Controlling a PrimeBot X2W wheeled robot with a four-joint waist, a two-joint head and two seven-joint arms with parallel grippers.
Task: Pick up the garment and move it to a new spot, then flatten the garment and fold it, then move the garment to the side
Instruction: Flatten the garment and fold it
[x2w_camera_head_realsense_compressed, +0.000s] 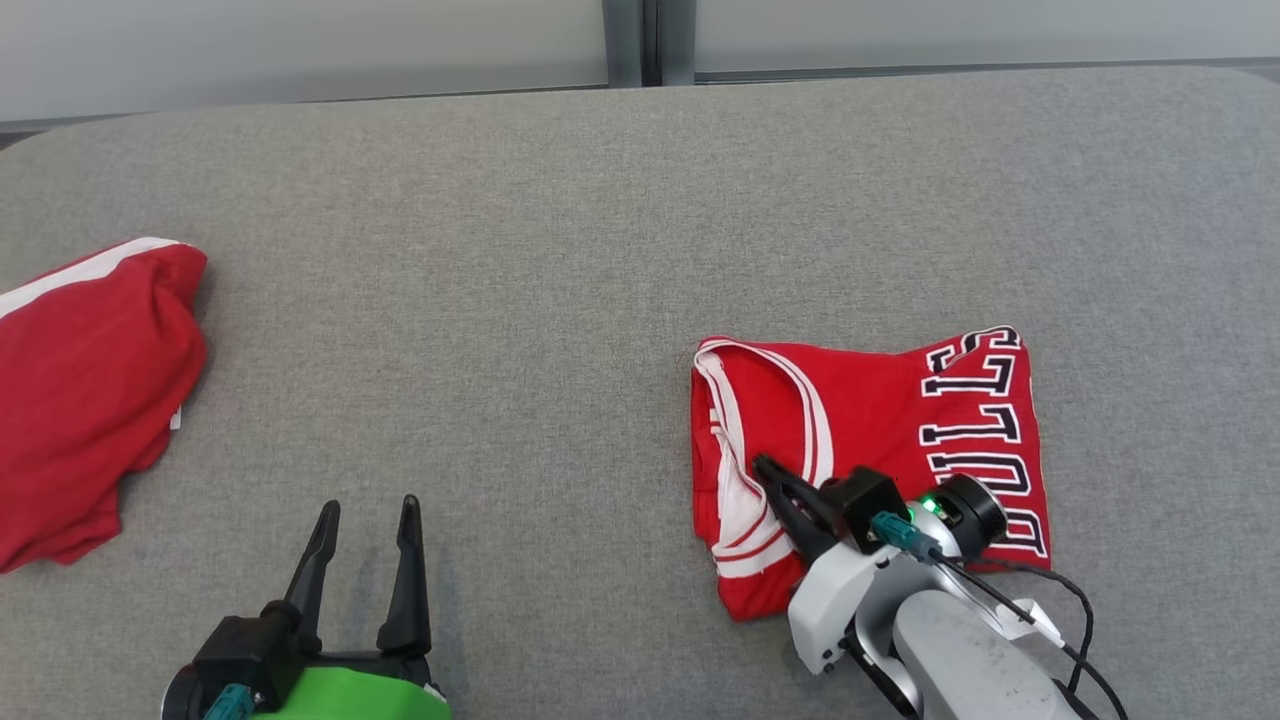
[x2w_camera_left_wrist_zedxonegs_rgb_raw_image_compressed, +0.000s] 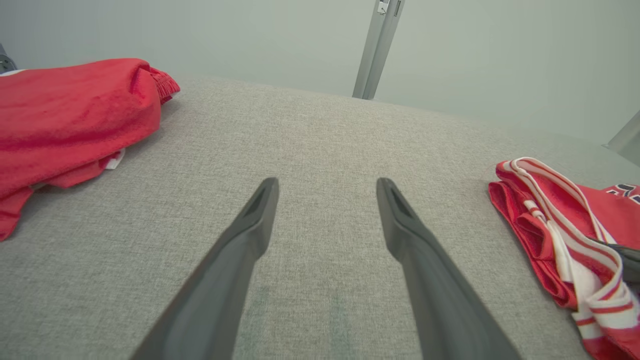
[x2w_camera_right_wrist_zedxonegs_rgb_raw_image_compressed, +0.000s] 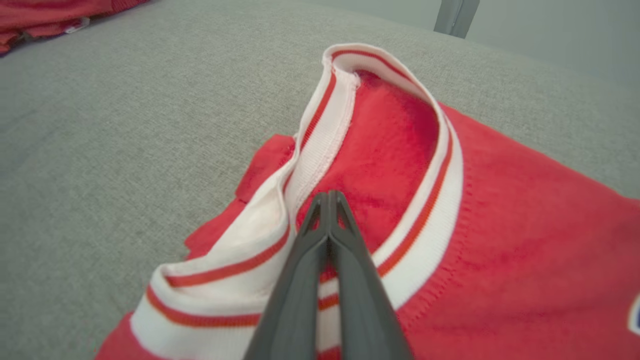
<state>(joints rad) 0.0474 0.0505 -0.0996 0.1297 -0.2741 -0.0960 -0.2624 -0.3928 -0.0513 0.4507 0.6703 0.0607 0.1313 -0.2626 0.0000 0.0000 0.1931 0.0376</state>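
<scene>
Head view has the garment (x2w_camera_head_realsense_compressed: 870, 430), a red jersey folded into a rough rectangle, lying flat on the grey bench (x2w_camera_head_realsense_compressed: 560, 250) right under my right jaws. The right fingers (x2w_camera_head_realsense_compressed: 790, 495) reach in from its near edge and their tips rest on the white-and-red striped trim (x2w_camera_head_realsense_compressed: 815, 420) at its left end. The dark lettering (x2w_camera_head_realsense_compressed: 985, 430) runs along its right end, beside my pale right forearm (x2w_camera_head_realsense_compressed: 950, 640). Along the right wrist view those fingers (x2w_camera_right_wrist_zedxonegs_rgb_raw_image_compressed: 300, 290) are pressed fully together. I see no cloth between them; they lie on the garment (x2w_camera_right_wrist_zedxonegs_rgb_raw_image_compressed: 500, 225) inside the loop of striped trim (x2w_camera_right_wrist_zedxonegs_rgb_raw_image_compressed: 320, 115), which stands up a little off the bench (x2w_camera_right_wrist_zedxonegs_rgb_raw_image_compressed: 125, 100). My left jaws are spread as wide as they go and hold nothing. The left fingers (x2w_camera_head_realsense_compressed: 405, 570) hover over bare bench well to the left of the garment and nearer to me. Between those fingers (x2w_camera_left_wrist_zedxonegs_rgb_raw_image_compressed: 240, 250) the left wrist view shows plain grey bench (x2w_camera_left_wrist_zedxonegs_rgb_raw_image_compressed: 320, 140), with the garment (x2w_camera_left_wrist_zedxonegs_rgb_raw_image_compressed: 550, 235) off to their right. A second red garment (x2w_camera_head_realsense_compressed: 90, 400) with a white band lies crumpled far to the left of the folded one, well apart from it. It also shows in the left wrist view (x2w_camera_left_wrist_zedxonegs_rgb_raw_image_compressed: 65, 115) and in the right wrist view (x2w_camera_right_wrist_zedxonegs_rgb_raw_image_compressed: 40, 15). Nothing lies on the bench between the two. Beyond the garment, past the far edge of the bench, a grey post (x2w_camera_head_realsense_compressed: 650, 40) stands against a pale wall.
</scene>
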